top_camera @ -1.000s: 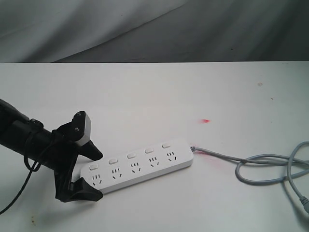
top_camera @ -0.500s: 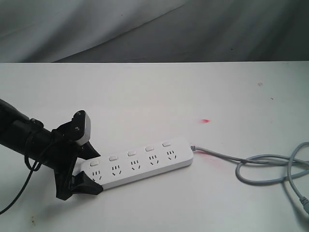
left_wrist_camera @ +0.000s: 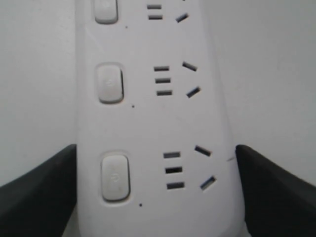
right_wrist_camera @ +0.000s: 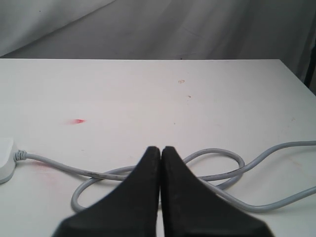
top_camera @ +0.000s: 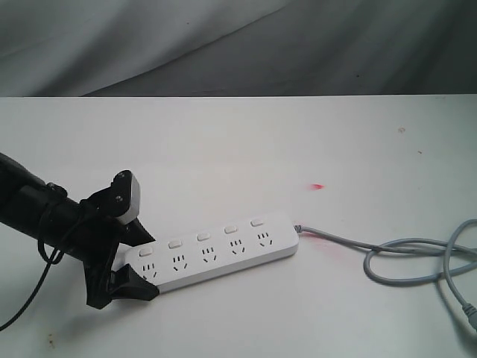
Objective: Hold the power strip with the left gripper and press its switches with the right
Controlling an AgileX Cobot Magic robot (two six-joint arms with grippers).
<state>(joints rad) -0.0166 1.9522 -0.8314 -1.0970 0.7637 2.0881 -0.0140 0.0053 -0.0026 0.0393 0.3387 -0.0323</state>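
While the left tool (top_camera: 140, 265) clamps the power strip (top_camera: 215, 258), right tool (right_wrist_camera: 160, 149) pinched together, empty.

Left gripper (top_camera: 146, 265): jaws have narrowed since a second ago. The near finger has drawn in, and both fingers now press the sides of the power strip (top_camera: 216, 253) at its left end. That end has nudged slightly farther away.

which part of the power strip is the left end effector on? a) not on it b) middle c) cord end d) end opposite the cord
d: the left end effector brackets the power strip at the end farthest from the grey cord.
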